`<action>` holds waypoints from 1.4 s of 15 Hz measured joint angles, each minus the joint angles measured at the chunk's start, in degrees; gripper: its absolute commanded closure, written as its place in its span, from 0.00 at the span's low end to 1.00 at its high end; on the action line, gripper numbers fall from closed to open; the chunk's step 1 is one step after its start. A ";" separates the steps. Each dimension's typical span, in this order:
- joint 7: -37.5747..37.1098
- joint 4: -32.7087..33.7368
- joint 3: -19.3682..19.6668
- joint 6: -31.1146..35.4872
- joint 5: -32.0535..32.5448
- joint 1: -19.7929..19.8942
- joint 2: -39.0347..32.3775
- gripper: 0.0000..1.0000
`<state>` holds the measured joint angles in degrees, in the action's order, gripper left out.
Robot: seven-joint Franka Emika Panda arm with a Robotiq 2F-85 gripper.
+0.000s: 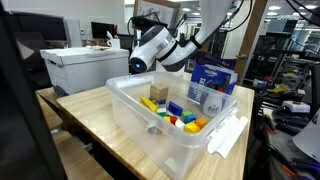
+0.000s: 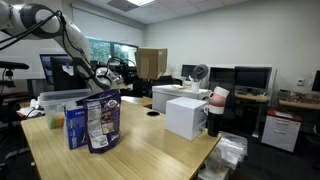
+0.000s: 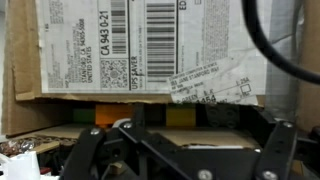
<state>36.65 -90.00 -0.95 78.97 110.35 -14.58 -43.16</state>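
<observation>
Also seen ext.; wrist-cam barcode label (image 3: 150,40)

Purple snack bag (image 2: 103,122): glossy, printed front, standing upright. Blue box (image 2: 77,128): upright, narrower, just beside the bag. Both stand outside the clear plastic bin (image 2: 55,97), close against its wall.

You had light wooden table (image 1: 85,110) running through both exterior views. White box (image 2: 185,117) stood just inside its edge, with a pink-topped item beside it too small for you to identify. Behind that you saw a desk row: dark monitors (image 2: 250,78), round fan (image 2: 198,72). Brown cardboard box (image 2: 152,62) was up in the air at your gripper. Your wrist view was mostly cardboard carton (image 3: 60,70), with barcode shipping label (image 3: 150,40) stuck across its face.
</observation>
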 measured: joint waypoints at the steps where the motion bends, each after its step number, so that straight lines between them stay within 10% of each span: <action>1: -0.09 0.25 -0.02 -0.01 0.00 -0.06 0.15 0.00; 21: 0.06 2.42 -1.29 -0.23 -0.53 -1.50 6.43 0.00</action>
<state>36.71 -87.59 -2.24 78.73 109.82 -16.08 -36.72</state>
